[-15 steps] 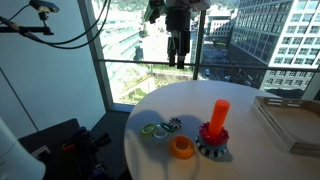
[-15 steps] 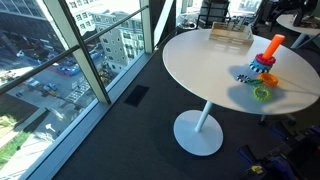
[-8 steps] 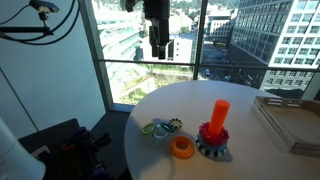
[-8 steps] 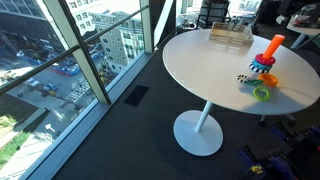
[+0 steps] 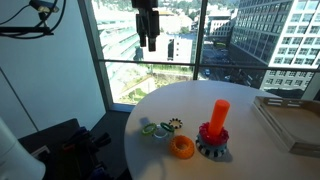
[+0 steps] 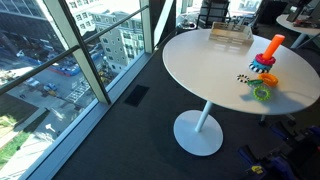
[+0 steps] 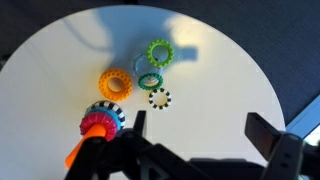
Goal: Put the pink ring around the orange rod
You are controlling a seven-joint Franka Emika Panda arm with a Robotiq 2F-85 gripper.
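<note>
Presently my hand [image 5: 148,38] hangs high above the surface, in front of the window. In the wrist view its fingers [image 7: 138,125] are spread wide, with nothing between them. I judge it is held up there to stay clear of the rod and keep the whole layout in sight.

The pink ring [image 5: 205,130] sits around the orange rod [image 5: 220,112], low down on the toothed base [image 5: 213,150]. The rod stands upright near the middle of the surface. On this evidence the placing looks done.

The orange ring [image 7: 105,85], green ring [image 7: 149,52], teal ring [image 7: 140,80] and a small black-and-white ring [image 7: 153,98] lie flat in a loose cluster beside the base.

The surface [image 6: 200,60] is a round white pedestal top, with a shallow tray [image 5: 290,120] at one edge. Full-height glazing looks onto city buildings, and the floor is dark carpet.
</note>
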